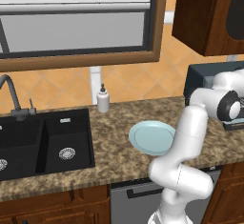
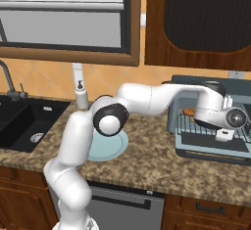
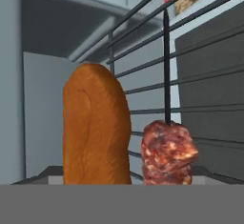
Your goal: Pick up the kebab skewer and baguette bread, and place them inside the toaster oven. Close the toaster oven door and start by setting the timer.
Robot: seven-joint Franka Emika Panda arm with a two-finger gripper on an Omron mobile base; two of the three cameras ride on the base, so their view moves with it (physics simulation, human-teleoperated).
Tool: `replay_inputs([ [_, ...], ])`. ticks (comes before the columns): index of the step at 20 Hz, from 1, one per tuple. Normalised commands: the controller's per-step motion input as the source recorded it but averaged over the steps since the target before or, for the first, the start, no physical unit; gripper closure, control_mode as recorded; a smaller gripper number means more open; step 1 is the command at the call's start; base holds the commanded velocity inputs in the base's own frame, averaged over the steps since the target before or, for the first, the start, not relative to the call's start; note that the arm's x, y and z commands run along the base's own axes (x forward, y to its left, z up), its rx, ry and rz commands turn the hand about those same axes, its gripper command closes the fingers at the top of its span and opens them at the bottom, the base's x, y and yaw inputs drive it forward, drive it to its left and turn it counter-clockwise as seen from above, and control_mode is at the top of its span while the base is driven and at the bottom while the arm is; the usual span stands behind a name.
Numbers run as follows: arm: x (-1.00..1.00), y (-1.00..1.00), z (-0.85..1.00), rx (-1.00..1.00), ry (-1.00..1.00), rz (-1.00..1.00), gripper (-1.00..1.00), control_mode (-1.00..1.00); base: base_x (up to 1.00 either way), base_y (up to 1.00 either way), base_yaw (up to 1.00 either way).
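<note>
The toaster oven (image 2: 196, 84) stands at the right end of the counter, and its door (image 2: 211, 151) is folded down flat in front of it. On its wire rack (image 3: 209, 80) the orange-brown baguette bread (image 3: 95, 127) lies beside the kebab skewer (image 3: 169, 154), whose meat chunk is close to the camera while its thin stick runs away over the bars. One end of the baguette bread (image 2: 188, 111) shows at the rack's left. My gripper (image 2: 223, 135) is at the rack in the oven, open, with the baguette bread and the kebab's meat between its fingers.
A light blue plate (image 1: 152, 137) lies bare on the granite counter left of the oven. A soap dispenser (image 1: 103, 99) stands by the wall, with the black sink (image 1: 43, 142) and faucet (image 1: 9, 92) further left. A dark wood cabinet (image 2: 196, 23) hangs above the oven.
</note>
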Motion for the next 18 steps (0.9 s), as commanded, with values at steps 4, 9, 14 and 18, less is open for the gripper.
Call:
replay_inputs([
  [4, 0.21, -0.01, -0.16, 0.0, 0.0, 0.04, 1.0, -1.0, 0.0, 0.0, 0.0],
  [9, 0.25, -0.07, -0.11, 0.0, 0.0, 0.05, 1.0, -1.0, 0.0, 0.0, 0.0],
  [14, 0.23, -0.21, -0.02, 0.01, 0.0, 0.03, 1.0, -1.0, 0.0, 0.0, 0.0],
  [18, 0.0, -0.01, 0.0, 0.0, 0.07, 0.0, 1.0, -1.0, 0.0, 0.0, 0.0],
])
